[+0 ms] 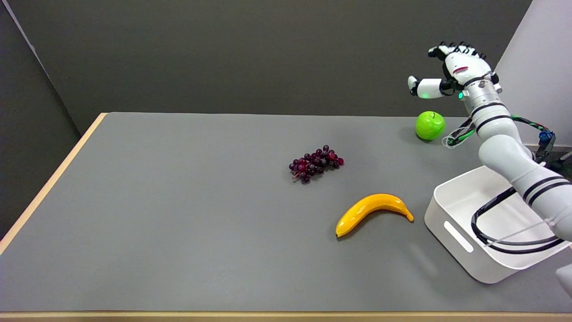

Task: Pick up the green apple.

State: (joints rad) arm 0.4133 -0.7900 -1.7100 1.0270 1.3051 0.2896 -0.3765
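The green apple (430,125) sits on the grey table (178,214) near its far right edge, stem up. My right hand (451,69) hangs in the air above and slightly behind the apple, well clear of it. Its fingers are spread apart, the thumb pointing left, and nothing is in its grasp. The white forearm runs down to the lower right, passing just right of the apple.
A bunch of dark purple grapes (315,163) lies mid-table. A yellow banana (372,211) lies nearer the front. A white bin (482,232) stands at the right under my arm, with black cable hanging over it. The table's wooden edge runs along the left.
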